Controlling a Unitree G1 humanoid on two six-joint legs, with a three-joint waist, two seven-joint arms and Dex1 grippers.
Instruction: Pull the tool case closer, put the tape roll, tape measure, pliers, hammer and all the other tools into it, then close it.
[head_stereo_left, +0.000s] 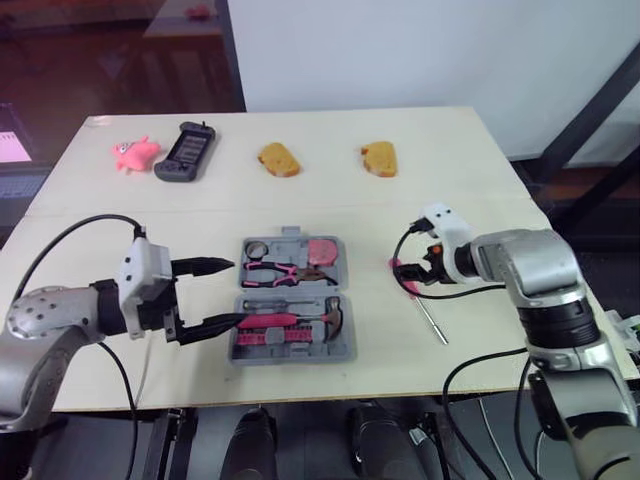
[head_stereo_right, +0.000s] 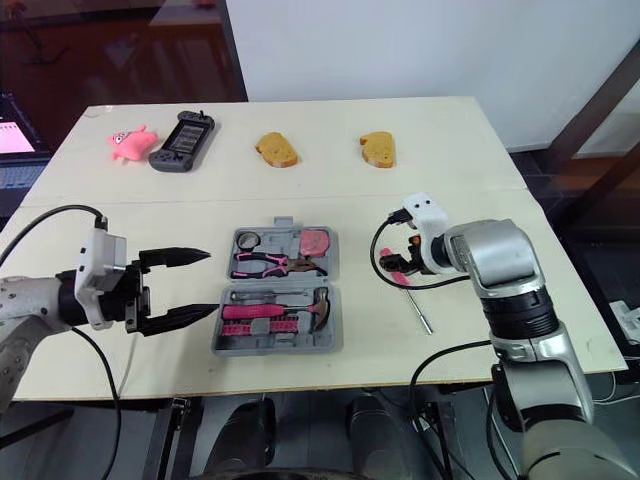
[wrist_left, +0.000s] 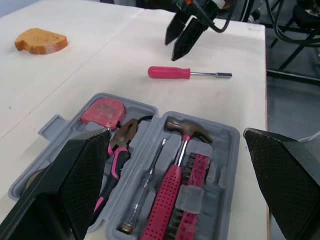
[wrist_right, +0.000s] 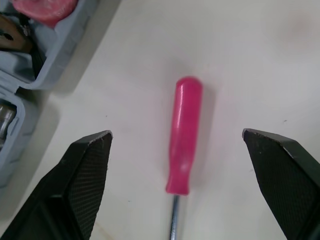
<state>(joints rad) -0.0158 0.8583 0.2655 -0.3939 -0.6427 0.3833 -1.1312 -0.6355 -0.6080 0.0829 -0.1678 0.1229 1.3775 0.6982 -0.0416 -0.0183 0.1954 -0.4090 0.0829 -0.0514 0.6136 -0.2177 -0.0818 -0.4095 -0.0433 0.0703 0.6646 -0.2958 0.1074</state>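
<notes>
A grey tool case (head_stereo_left: 345, 345) lies open in the middle of the table. Its lid half holds a tape roll (head_stereo_left: 256, 248), pink-handled pliers (head_stereo_left: 272, 272) and a pink tape measure (head_stereo_left: 322, 250). The near half holds a pink-handled hammer (head_stereo_left: 300, 320) and a rack of bits. A pink screwdriver (wrist_right: 184, 135) lies on the table just right of the case. My right gripper (head_stereo_left: 413, 270) hovers open above its handle, one finger on each side, not touching it. My left gripper (head_stereo_left: 236, 291) is open at the case's left edge, holding nothing.
At the far side of the table lie a pink toy (head_stereo_left: 135, 153), a black handheld device (head_stereo_left: 186, 150) and two pieces of bread (head_stereo_left: 279, 159) (head_stereo_left: 380, 158). The table's front edge runs just below the case.
</notes>
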